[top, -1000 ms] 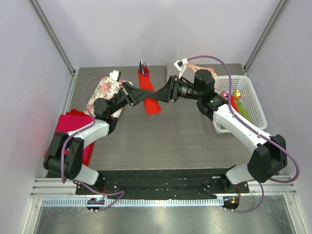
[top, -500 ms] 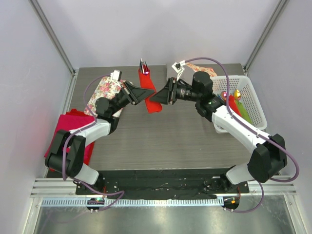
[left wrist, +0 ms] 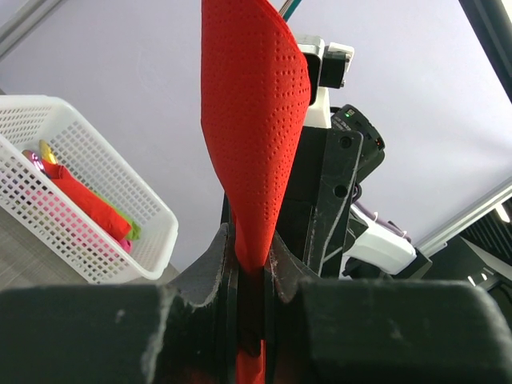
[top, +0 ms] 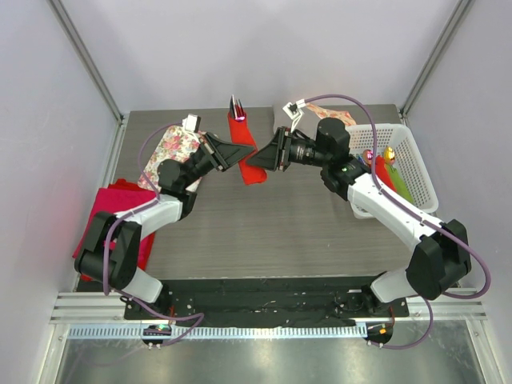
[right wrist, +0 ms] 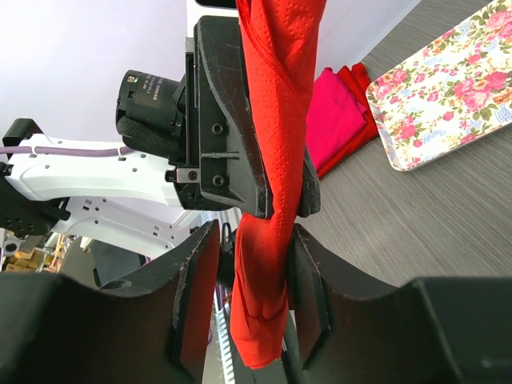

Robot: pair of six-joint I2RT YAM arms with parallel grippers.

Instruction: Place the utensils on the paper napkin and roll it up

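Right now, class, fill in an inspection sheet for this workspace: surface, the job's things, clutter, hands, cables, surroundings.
Surface: dark wood-grain table.
Job's things: red napkin, rolled and held up between both hands; utensils poke from its far end.
Clutter: flowered tray at far left; pink cloth stack at the left edge; white basket on the right, holding coloured rolls.
Hands: left hand pinches the napkin; the right hand has a finger close on either side of the roll, firm grip uncertain.
Cables: purple cables loop along both arms.
Surroundings: pale walls and metal corner posts.
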